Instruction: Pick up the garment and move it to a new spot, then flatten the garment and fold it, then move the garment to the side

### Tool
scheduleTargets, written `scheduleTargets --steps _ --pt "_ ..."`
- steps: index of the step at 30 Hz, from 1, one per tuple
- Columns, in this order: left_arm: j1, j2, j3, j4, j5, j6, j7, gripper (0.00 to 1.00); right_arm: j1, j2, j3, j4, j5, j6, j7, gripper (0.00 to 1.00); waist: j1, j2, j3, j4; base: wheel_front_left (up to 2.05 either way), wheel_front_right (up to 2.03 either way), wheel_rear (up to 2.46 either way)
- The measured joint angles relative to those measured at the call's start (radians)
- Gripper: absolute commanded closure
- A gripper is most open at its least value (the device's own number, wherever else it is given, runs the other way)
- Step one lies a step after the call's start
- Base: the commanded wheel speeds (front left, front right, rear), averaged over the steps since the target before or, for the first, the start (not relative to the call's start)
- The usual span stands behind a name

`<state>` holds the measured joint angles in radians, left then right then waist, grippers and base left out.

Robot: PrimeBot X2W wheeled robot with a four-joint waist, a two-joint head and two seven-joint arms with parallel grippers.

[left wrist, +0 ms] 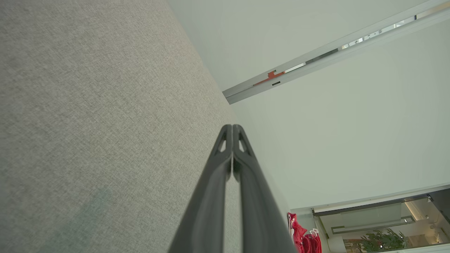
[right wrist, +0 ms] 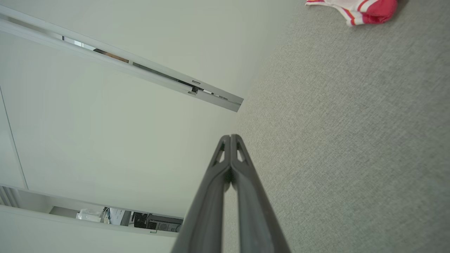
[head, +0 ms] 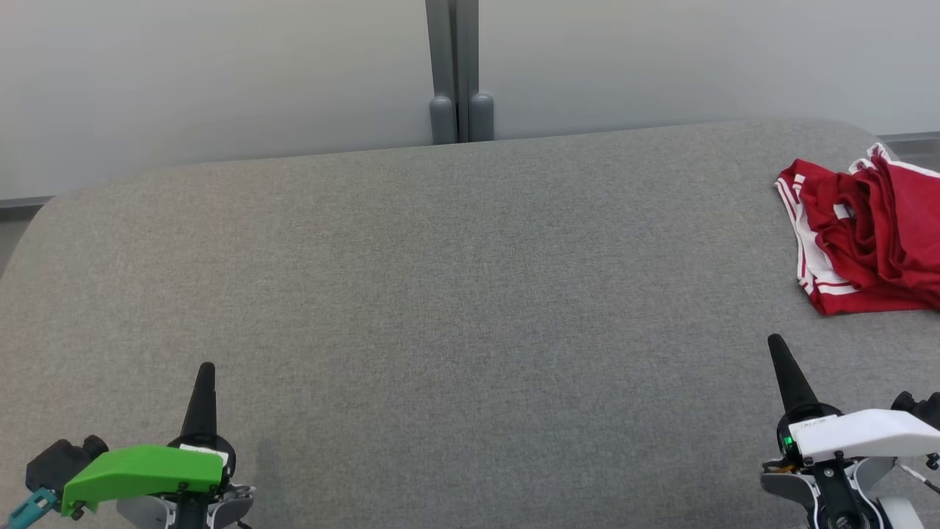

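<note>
The garment [head: 870, 231] is red with white stripes and lies crumpled at the far right of the grey fabric surface [head: 455, 294], partly cut off by the head view's right edge. A corner of the garment [right wrist: 358, 8] shows at the top of the right wrist view, and a bit of the garment [left wrist: 304, 237] at the bottom of the left wrist view. My right gripper [head: 775, 342] is shut and empty, well in front of the garment. My left gripper [head: 207, 367], under a green cover, is shut and empty at the lower left. Both pairs of fingers press together in the wrist views: left [left wrist: 232, 127], right [right wrist: 230, 137].
Pale wall panels rise behind the surface, with a grey post [head: 459, 73] at the back middle. The surface's corners are rounded at the back left and back right.
</note>
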<state>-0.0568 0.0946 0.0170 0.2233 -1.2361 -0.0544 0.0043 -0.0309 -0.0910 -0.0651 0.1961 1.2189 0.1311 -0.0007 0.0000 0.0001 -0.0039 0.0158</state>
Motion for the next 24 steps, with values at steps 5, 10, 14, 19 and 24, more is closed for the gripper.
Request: scheduleTargets --steps 5,10,14,19,24 --pt "-0.003 -0.005 0.011 0.003 -0.039 -0.009 0.013 1.00 -0.011 0.004 -0.004 0.005 0.043 0.000 0.010 1.00 0.0000 0.0000 0.001 -0.001 0.00 0.00 0.00" --pt "-0.011 -0.010 0.020 0.005 -0.079 -0.017 0.023 1.00 -0.017 0.007 -0.008 0.010 0.086 0.000 0.024 1.00 0.0000 0.0000 0.001 -0.003 0.00 0.00 0.00" --pt "-0.013 -0.014 0.028 0.006 -0.109 -0.024 0.031 1.00 -0.021 0.009 -0.010 0.014 0.120 0.000 0.031 1.00 0.0000 0.0000 0.002 -0.004 0.00 0.00 0.00" --pt "-0.017 -0.018 0.041 0.009 -0.156 -0.033 0.048 1.00 -0.032 0.013 -0.014 0.021 0.169 -0.001 0.044 1.00 0.0000 0.0000 0.003 -0.006 0.00 0.00 0.00" --pt "-0.029 -0.029 0.067 0.014 -0.260 -0.052 0.075 1.00 -0.050 0.021 -0.024 0.034 0.277 -0.001 0.071 1.00 0.0000 0.0000 0.005 -0.010 0.00 0.00 0.00"
